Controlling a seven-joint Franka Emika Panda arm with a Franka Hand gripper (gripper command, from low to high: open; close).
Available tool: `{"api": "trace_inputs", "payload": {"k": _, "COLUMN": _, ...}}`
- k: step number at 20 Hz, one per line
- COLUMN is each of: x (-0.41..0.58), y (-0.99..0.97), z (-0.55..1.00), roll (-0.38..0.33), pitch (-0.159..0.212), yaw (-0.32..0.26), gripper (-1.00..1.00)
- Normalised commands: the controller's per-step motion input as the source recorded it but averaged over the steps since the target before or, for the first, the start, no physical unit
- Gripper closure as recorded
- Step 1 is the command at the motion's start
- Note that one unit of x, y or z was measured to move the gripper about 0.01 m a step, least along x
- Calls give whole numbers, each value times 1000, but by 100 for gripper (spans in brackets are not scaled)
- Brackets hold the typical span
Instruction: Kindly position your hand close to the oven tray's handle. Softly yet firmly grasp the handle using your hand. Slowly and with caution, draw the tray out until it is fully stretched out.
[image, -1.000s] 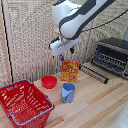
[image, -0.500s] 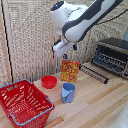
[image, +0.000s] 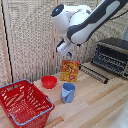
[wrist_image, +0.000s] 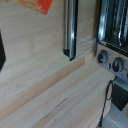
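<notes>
We see the oven (image: 112, 56) on the wooden table (image: 95, 102), its dark door panel (image: 94, 72) folded down flat. The tray (image: 111, 60) sits inside the oven. The hand (image: 68, 52) hangs well apart from the oven, above an orange box (image: 70, 70); its fingers are wide apart.

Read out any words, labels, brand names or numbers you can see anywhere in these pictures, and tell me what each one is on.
No text can be read in either view.
Orange box: printed front, but too blurred to read.
Oven: knobs show in the wrist view; any markings around them are too blurred to read.
Red basket, red bowl, blue cup: no lettering visible.
</notes>
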Motion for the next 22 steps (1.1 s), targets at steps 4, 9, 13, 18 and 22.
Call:
{"api": "trace_inputs", "payload": {"k": 4, "x": -135, "y": -391, "z": -201, "roll": -275, "pitch": -82, "yaw": 67, "gripper": -100}}
{"api": "trace_inputs", "payload": {"k": 9, "x": -66, "y": -489, "z": -241, "roll": -259, "pitch": -70, "yaw": 56, "gripper": -100}}
{"api": "trace_inputs", "payload": {"k": 13, "x": 0, "y": -561, "z": -301, "roll": -240, "pitch": -44, "yaw": 53, "gripper": -100}}
{"api": "trace_inputs", "payload": {"k": 18, "x": 33, "y": -744, "z": -201, "roll": -203, "pitch": -18, "yaw": 30, "gripper": -100}}
{"api": "trace_inputs", "payload": {"k": 22, "x": 129, "y": -843, "z": -24, "roll": -100, "pitch": 1, "yaw": 5, "gripper": -100}}
